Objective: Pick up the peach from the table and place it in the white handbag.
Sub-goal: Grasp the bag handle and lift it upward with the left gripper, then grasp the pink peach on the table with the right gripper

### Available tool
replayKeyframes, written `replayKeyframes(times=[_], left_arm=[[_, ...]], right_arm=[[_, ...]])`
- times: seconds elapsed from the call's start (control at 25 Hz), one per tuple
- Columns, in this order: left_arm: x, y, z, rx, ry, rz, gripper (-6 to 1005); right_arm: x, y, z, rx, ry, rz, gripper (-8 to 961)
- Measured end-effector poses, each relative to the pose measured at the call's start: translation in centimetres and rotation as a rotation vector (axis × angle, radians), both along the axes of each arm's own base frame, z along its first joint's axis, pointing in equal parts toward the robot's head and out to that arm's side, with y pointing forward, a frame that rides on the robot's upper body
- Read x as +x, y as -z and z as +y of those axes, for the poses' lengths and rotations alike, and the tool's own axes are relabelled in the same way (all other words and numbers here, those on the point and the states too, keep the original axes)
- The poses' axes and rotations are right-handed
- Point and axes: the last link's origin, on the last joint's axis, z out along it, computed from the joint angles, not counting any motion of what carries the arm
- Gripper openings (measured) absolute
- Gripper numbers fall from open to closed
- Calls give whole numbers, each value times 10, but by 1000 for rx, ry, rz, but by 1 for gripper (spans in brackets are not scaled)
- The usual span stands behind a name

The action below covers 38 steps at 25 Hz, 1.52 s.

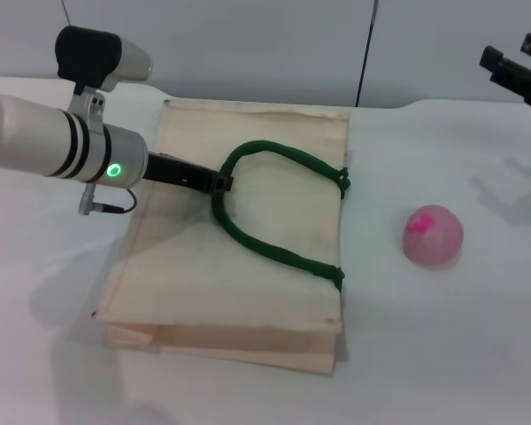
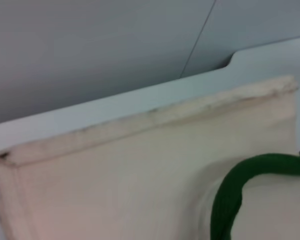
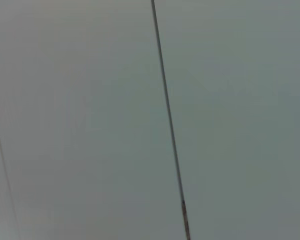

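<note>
The white handbag (image 1: pixel 248 266) lies flat on the table, its dark green rope handles (image 1: pixel 274 248) looped on top. My left gripper (image 1: pixel 219 183) reaches over the bag from the left and is shut on the left bend of the upper handle. The left wrist view shows the bag's far edge (image 2: pixel 140 120) and a piece of the green handle (image 2: pixel 230 195). The peach (image 1: pixel 433 235), pale pink with a magenta patch, sits on the table to the right of the bag, apart from it. My right gripper (image 1: pixel 516 62) hangs raised at the far right, open and empty.
The white table (image 1: pixel 442 354) extends to the right of and in front of the bag. A grey wall with a vertical seam (image 3: pixel 167 125) stands behind the table; the right wrist view shows only that wall.
</note>
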Motion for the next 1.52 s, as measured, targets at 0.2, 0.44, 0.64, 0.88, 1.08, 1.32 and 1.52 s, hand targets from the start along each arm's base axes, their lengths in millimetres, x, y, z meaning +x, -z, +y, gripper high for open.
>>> replayKeyframes(times=[0.2,0.44,0.64,0.88,1.08,1.32,1.52], left_arm=[[14,-3,1,7,47,-98,126],[32,-33,-10,15,179,-327,126],[37,-61,-24,48,275,-479,121],[41,-89,-36,91,364,-612,121],[43,-96,-38,96,387,-639,120],[43,-96,-39,97,391,-643,119],[44,-97,-39,103,393,-647,119]], right_arm=[[0,-9,-10,-62,-55,18,802],[3,-14,-25,-235,-121,-67,805],[3,0,-34,-374,-125,-182,810],[-3,22,-36,-468,-119,-270,810],[-4,34,-32,-516,-95,-330,807],[-4,43,-24,-549,-39,-397,803],[-1,51,-20,-558,-4,-437,800]])
